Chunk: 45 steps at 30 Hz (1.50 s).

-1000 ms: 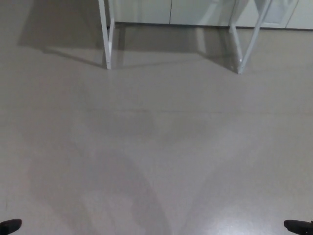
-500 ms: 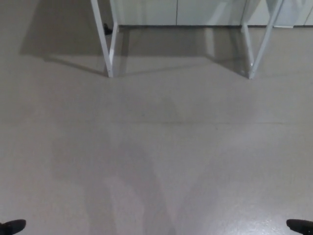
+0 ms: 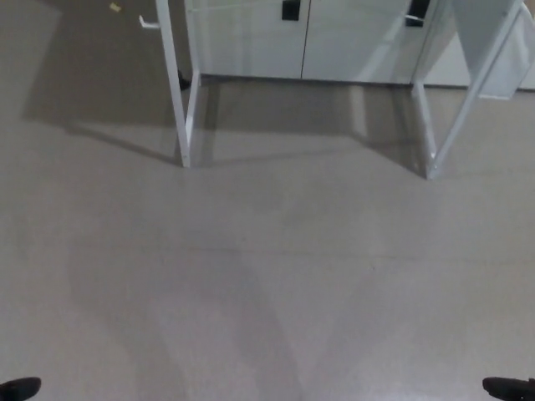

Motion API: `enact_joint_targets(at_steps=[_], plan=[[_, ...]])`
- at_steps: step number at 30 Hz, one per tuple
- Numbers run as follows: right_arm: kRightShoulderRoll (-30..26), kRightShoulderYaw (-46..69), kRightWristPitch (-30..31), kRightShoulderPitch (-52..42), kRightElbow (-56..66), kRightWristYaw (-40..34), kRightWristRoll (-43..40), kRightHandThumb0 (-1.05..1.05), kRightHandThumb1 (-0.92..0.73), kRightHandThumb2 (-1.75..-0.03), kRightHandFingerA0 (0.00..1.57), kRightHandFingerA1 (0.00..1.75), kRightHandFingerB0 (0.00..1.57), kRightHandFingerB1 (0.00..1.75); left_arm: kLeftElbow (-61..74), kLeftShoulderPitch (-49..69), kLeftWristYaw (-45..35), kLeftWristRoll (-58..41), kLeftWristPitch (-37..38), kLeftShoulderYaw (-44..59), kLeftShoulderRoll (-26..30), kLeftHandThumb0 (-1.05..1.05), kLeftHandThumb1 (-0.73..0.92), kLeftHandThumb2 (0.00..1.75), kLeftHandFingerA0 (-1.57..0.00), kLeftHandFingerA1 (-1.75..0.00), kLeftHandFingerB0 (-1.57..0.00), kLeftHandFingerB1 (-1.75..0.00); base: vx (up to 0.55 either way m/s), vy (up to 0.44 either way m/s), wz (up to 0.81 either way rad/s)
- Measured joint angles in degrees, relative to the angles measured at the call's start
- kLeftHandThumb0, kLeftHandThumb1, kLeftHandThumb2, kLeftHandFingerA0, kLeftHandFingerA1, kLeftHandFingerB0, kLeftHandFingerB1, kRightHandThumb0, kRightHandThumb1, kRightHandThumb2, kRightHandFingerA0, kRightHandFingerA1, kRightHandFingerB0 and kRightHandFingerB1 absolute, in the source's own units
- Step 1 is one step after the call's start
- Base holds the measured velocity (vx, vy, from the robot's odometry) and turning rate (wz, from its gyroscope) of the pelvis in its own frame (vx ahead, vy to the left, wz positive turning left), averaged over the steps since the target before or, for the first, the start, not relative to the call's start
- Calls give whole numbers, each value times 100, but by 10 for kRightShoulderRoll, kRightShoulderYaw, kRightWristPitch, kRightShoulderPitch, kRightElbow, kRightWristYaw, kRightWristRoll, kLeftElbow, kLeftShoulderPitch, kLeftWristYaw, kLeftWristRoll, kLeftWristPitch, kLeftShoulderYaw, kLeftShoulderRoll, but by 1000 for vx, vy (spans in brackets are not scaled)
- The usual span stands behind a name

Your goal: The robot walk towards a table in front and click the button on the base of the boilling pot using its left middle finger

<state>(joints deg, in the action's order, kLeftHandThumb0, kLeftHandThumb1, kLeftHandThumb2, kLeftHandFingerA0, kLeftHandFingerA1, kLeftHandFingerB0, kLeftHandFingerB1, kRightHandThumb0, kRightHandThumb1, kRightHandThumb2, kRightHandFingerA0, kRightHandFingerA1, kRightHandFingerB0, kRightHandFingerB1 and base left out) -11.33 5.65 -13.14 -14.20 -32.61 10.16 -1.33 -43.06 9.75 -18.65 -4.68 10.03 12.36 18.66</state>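
only the table's white legs [image 3: 182,117] show, standing ahead.

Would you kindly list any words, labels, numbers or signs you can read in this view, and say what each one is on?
None: no readable text shows in the head view.
The two dark patches on the cabinet doors are too blurred to tell whether they carry any lettering.
The small yellow scrap on the floor is too small to read.
The white table legs are plain.

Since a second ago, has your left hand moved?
Cannot tell. Only a dark sliver shows at the bottom-left corner, same spot in frame; the table legs shifted because the camera moved.
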Motion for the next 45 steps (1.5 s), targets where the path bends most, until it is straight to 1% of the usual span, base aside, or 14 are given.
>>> enact_joint_targets(at_steps=[1, 3, 5, 7, 19, 20, 22, 24, 26, 27, 36, 37, 38, 45], plan=[[0, -1, 0, 0, 0, 0, 0, -15, -42, -52, 80, 58, 54, 50, -1, 0, 0, 0, 0, 0, 0, -40, 41, 67, -60, -49, -42, -43, 202, -173, 4], [0, -2, -1, -2, 0, 1, 0, -25, -39, -59, 77, 61, 53, 54, -3, 3, 0, 0, 0, -1, 0, -39, 41, 66, -62, -49, -44, -43, 159, -178, 5], [1, -5, 0, -2, 0, 1, 1, -24, -40, -59, 77, 61, 53, 53, -4, 4, 0, 0, 1, -2, 1, -39, 41, 66, -62, -49, -44, -43, 277, -184, 31], [-4, -2, 0, -3, 3, 1, 1, -16, -43, -51, 79, 56, 56, 50, -4, 0, 0, 0, 5, -4, -1, -40, 41, 66, -63, -49, -42, -43, 275, -161, 18], [-1, -7, 2, -8, 7, 0, 3, -16, -43, -52, 79, 58, 55, 51, -5, 5, -1, 1, 12, -10, 1, -40, 41, 67, -63, -50, -42, -43, 270, -35, -7], [-1, -7, 2, -7, 7, 1, 3, -23, -41, -58, 78, 61, 53, 53, -6, 4, -1, 1, 13, -10, 5, -40, 41, 66, -63, -50, -42, -43, 187, 105, 16], [-1, -7, 2, -6, 7, 1, 4, -16, -43, -52, 79, 58, 54, 51, -7, 2, -1, 1, 16, -10, 8, -41, 41, 68, -62, -50, -41, -43, 148, 33, 8], [-1, -7, 2, -6, 7, 2, 4, -21, -41, -58, 79, 62, 53, 53, -11, 2, -1, 1, 19, -11, 9, -40, 41, 67, -62, -50, -44, -44, 125, -43, 6], [-1, -8, 2, -8, 7, 2, 5, -15, -44, -52, 80, 58, 54, 50, -15, 4, -1, 1, 19, -11, 10, -39, 42, 67, -63, -49, -44, -44, 158, -70, 5], [-1, -8, 2, -8, 7, 2, 6, -22, -41, -58, 81, 63, 53, 53, -17, 5, -1, 1, 19, -11, 10, -40, 41, 67, -62, -49, -43, -43, 124, -44, 12], [-7, -7, 0, -16, 5, 3, 10, -23, -41, -58, 80, 63, 53, 54, -26, 9, 1, 2, 26, -19, 5, -42, 41, 68, -61, -50, -41, -44, 183, -300, 11], [-8, -7, 0, -16, 5, 3, 10, -16, -43, -52, 80, 59, 55, 51, -26, 10, 1, 2, 27, -20, 4, -43, 40, 68, -65, -51, -42, -44, 218, -200, -13], [-9, -6, 0, -17, 4, 3, 10, -23, -42, -59, 78, 62, 53, 54, -26, 11, 1, 3, 29, -23, 3, -43, 40, 68, -65, -51, -41, -44, 222, -124, -6], [-11, -10, -2, -19, -7, 5, 10, -25, -40, -59, 78, 63, 54, 55, -25, 18, 5, 3, 34, -26, -2, -42, 40, 68, -61, -51, -41, -44, 207, -42, -5]])
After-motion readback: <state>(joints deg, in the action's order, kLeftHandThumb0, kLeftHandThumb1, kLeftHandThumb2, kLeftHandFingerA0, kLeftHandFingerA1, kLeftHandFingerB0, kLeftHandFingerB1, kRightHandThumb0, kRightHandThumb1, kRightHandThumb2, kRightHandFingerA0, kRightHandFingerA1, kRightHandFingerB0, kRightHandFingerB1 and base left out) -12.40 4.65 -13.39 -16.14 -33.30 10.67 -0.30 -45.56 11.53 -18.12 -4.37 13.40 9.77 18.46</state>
